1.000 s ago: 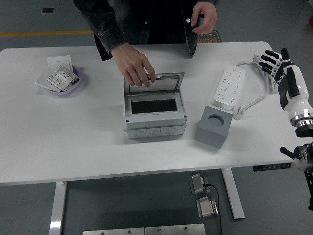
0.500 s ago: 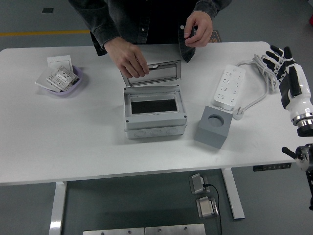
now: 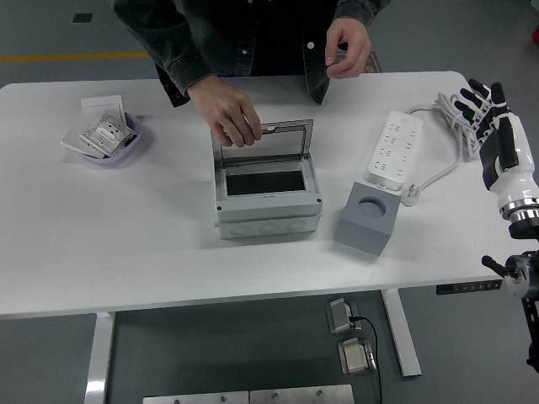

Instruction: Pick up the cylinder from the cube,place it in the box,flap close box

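A grey box [image 3: 267, 209] sits mid-table with a dark opening in its top. Its clear flap [image 3: 274, 143] stands raised at the back, and a person's hand [image 3: 229, 114] grips the flap's top edge. To the right is the grey cube [image 3: 367, 220]; the round hole in its top is empty. I see no cylinder on the table. The person's other hand [image 3: 348, 46] is held up near their chest, and I cannot tell whether it holds anything. My right hand [image 3: 487, 108] hovers at the table's right edge with its fingers spread and nothing in them.
A white power strip [image 3: 392, 151] with its coiled cable [image 3: 442, 114] lies between the cube and my right hand. At the far left, a purple bowl [image 3: 133, 143] holds white switch plates.
The person tipped the flap further back, then brought it forward again to its raised position. Their other hand stayed near their chest. My right hand drifted slightly right.
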Controlling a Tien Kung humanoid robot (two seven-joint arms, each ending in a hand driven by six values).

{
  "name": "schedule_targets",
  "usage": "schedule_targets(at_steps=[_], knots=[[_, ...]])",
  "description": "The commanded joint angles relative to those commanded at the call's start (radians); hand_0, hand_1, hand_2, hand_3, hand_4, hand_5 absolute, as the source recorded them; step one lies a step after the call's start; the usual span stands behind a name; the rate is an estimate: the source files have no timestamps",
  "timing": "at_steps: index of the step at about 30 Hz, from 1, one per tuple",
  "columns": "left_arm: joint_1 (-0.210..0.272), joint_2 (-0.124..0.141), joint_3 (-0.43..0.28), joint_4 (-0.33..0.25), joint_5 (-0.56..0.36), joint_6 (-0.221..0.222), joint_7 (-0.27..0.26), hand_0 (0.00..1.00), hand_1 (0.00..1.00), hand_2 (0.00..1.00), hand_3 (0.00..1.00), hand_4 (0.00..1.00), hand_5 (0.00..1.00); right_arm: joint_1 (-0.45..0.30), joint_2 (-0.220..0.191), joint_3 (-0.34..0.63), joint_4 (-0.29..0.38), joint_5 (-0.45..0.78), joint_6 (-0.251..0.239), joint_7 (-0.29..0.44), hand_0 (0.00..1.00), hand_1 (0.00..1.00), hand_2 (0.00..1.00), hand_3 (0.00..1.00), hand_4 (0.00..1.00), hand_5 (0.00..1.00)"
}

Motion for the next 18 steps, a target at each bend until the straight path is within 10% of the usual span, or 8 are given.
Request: schedule_targets(at_steps=[18], knots=[[-0.002, -0.002, -0.013, 0.0, 0.015, -0.001, 0.001, 0.604, 0.664, 0.605, 0.592, 0.636, 0.275, 0.0, 0.003, -0.012, 0.002, 0.039, -0.043, 0.043, 0.968, 0.853, 0.872, 0.934, 0.998, 0.998]])
